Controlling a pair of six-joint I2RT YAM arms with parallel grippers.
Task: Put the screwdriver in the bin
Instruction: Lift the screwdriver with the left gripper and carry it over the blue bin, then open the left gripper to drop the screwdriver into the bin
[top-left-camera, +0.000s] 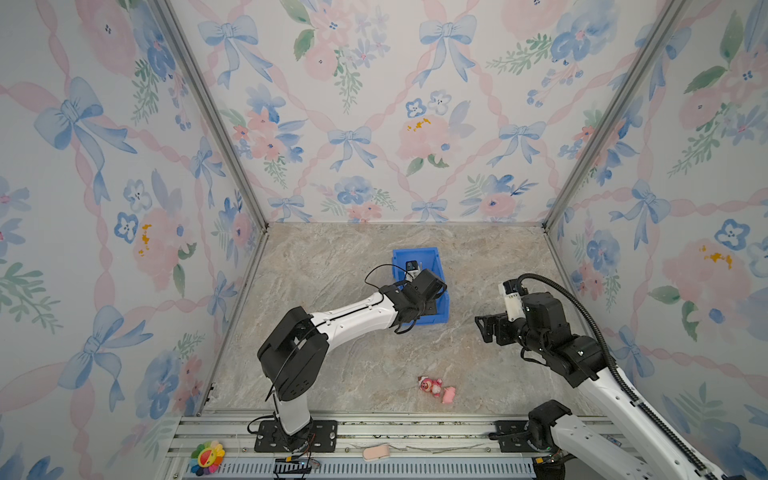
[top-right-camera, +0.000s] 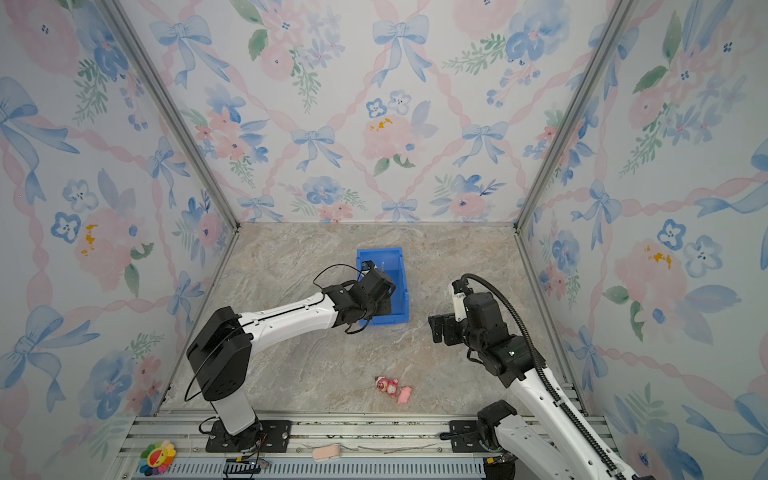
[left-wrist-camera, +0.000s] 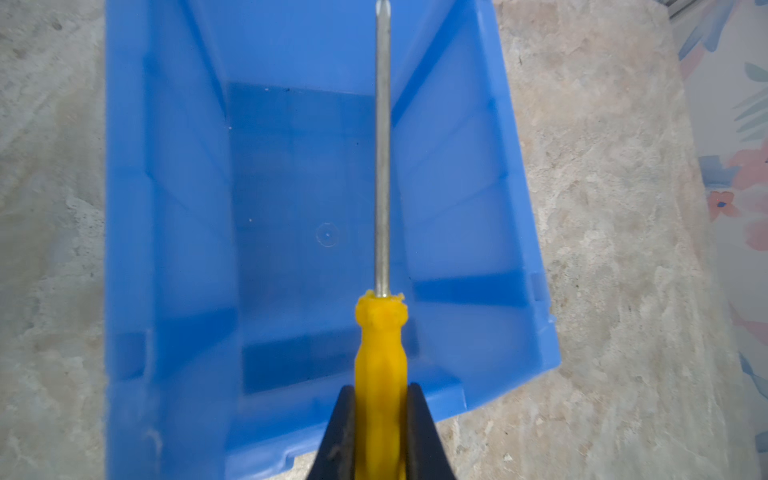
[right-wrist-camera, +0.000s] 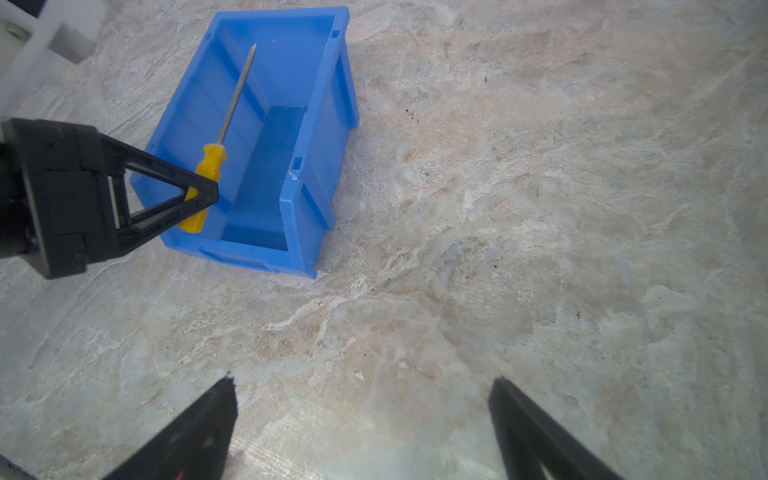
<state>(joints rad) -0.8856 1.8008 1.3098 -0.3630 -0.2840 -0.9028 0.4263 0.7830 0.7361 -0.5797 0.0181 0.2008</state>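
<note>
The bin (left-wrist-camera: 174, 216): rigid blue plastic, open-topped. My left claw (left-wrist-camera: 381, 386): clamped on the screwdriver (left-wrist-camera: 380, 328), held over the bin's inside, apparently clear of its floor. The screwdriver: light, stiff, likely slick; the yellow handle is the right hold, not the thin shaft

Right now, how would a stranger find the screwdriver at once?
Find the blue bin near the middle of the marble table. Over its opening the left tool grips the screwdriver. Nothing else has a yellow handle and thin grey shaft.
</note>
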